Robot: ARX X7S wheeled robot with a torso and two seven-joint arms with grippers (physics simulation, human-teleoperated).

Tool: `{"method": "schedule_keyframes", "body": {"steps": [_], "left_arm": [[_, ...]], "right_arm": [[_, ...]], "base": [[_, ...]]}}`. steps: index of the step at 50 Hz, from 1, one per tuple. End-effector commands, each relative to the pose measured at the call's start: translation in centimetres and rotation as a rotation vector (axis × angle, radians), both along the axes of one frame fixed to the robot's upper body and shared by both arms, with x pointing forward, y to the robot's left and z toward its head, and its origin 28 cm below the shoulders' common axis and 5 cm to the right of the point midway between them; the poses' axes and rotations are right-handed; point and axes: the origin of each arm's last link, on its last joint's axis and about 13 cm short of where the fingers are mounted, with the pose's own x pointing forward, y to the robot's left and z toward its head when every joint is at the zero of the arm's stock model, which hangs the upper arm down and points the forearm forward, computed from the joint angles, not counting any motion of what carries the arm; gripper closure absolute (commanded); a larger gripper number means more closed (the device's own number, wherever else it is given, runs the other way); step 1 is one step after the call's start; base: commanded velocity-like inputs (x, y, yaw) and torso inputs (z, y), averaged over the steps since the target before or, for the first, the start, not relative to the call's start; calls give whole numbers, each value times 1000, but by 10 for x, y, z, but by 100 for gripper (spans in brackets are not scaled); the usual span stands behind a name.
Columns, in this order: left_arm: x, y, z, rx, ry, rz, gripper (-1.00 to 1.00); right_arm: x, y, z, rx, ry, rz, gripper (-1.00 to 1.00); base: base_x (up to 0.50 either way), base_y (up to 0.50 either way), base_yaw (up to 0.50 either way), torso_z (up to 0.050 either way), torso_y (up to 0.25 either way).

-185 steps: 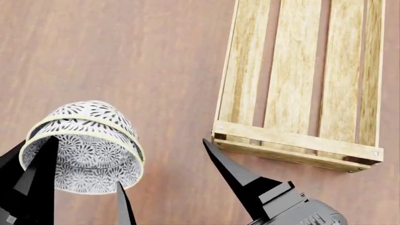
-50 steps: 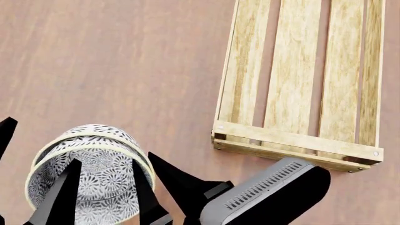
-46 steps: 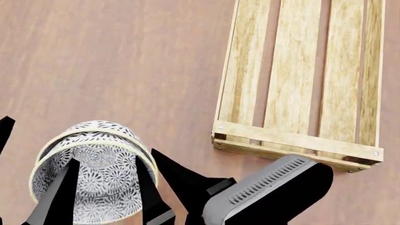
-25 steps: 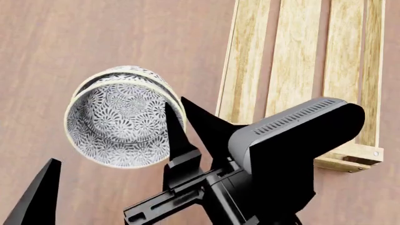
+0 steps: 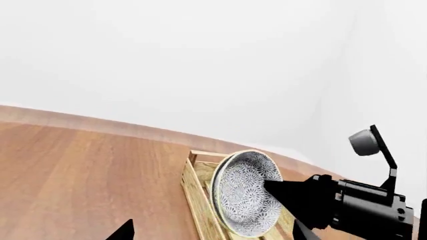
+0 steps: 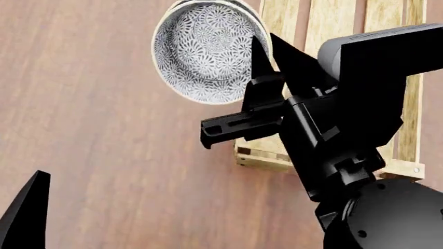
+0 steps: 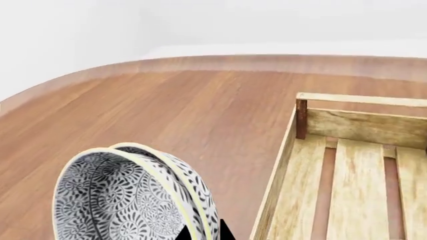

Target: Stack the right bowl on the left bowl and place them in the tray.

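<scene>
stacked bowls hanging by the tray's edge

nearest to me, one black finger of the left gripper point(image 6: 24, 215) is poking up low over the table point(image 6: 90, 129); only that finger is showing, so i cannot tell whether its jaws are apart or together, and nothing is sitting in it. further out, the bulky black right arm is reaching forward, and the right gripper point(image 6: 266, 57) is pinching the rim of the nested bowls point(image 6: 207, 49), one finger inside and one outside, clamped on them. the bowls are hanging tipped on their side, patterned inside facing back toward the robot, the two cream rims lying one inside the other. they are sitting just beside the left long wall of the tray point(image 6: 277, 150), partly overlapping it. beyond them the tray's slatted floor point(image 7: 347, 200) is stretching away bare toward its far end wall.
</scene>
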Motion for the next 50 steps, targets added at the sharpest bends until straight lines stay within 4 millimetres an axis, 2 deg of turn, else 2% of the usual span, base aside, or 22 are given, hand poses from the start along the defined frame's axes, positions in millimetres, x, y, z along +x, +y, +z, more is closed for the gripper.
{"method": "schedule_keyframes", "body": {"steps": [1,20,26,37,50], "left_arm": [[-3,1,6,-41,-44,-25,-100],[1,0,4,-41,-29,-17,-100],[2,1,3,-43,-26,-14,-100],[1,-1,3,-42,-21,-23,-100],[2,-1,3,-35,-22,-22,-100]], "right_arm": [[26,-5,36,63,-92,-23,100],[82,-18,49,174,-40,-142,100],[94,-16,54,199,-33,-154,100],[131,-17,65,255,11,-228,100],[164,-15,64,373,83,-282,100]], "base": [[0,0,0,0,0],[0,0,0,1,1],[0,0,0,0,2],[0,0,0,1,1],[0,0,0,0,2]]}}
